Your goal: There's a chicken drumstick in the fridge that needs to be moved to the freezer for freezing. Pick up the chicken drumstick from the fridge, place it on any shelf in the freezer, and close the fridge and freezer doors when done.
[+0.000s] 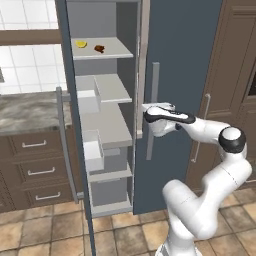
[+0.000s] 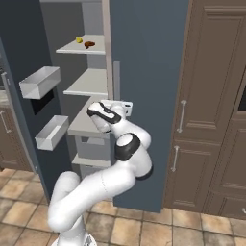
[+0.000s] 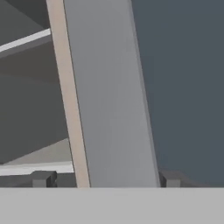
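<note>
Slate-blue appliance, narrow freezer (image 1: 107,125) side open, its door (image 1: 70,100) swung left with white bins (image 1: 89,95) on the inside. Reddish-brown chicken drumstick (image 1: 99,48) on the top grey shelf (image 1: 112,50), just beside a yellow lemon wedge (image 1: 81,44). Fridge door (image 1: 175,90) shut, grey bar handle (image 1: 153,110) upright. White-armed gripper (image 3: 107,179) at that handle, fingers (image 3: 41,178) spread either side of the bar, not clamped. Brown cabinets (image 2: 216,105) to the right.

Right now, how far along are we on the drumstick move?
Done: bin-lined door open; chicken drumstick on the top shelf behind it, which compartment I cannot tell. In hand: open fingers straddle the handle of the shut door. Left: closing the doors.
</note>
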Controlling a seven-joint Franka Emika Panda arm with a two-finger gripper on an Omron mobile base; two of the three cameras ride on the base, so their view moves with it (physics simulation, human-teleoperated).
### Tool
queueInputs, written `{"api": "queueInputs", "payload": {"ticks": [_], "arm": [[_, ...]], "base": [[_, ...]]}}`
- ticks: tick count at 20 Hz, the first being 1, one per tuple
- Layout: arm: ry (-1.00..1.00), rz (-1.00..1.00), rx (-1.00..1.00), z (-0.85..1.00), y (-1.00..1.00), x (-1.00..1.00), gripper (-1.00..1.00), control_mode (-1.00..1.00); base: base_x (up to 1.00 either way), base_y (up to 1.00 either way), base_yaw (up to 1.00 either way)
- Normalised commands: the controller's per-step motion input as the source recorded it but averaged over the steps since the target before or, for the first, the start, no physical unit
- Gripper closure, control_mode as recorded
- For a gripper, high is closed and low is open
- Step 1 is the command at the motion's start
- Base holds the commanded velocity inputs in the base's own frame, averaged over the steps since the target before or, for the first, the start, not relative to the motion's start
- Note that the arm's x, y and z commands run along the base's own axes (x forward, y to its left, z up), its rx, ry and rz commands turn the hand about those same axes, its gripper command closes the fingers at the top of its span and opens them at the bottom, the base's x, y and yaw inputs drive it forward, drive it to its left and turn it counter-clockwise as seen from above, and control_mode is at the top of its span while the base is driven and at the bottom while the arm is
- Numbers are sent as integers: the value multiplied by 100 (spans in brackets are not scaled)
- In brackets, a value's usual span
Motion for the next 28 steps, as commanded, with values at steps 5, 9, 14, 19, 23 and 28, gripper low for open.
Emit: {"api": "queueInputs", "payload": {"ticks": [5, 9, 14, 19, 23, 28], "arm": [[-23, 7, 0, 100, 0, 5, -100, -100], [-22, 8, 0, 100, 0, 22, -100, -100], [-13, 5, 0, 72, 0, 0, -100, -100], [4, 0, -3, -32, 0, -2, -100, -100], [-4, -1, -1, -42, -14, -4, -100, -100], [-8, -7, 1, -17, -53, -1, -100, -100]], "base": [[0, 0, 0], [0, 0, 0], [0, 0, 0], [0, 0, 0], [0, 0, 0], [0, 0, 0]]}}
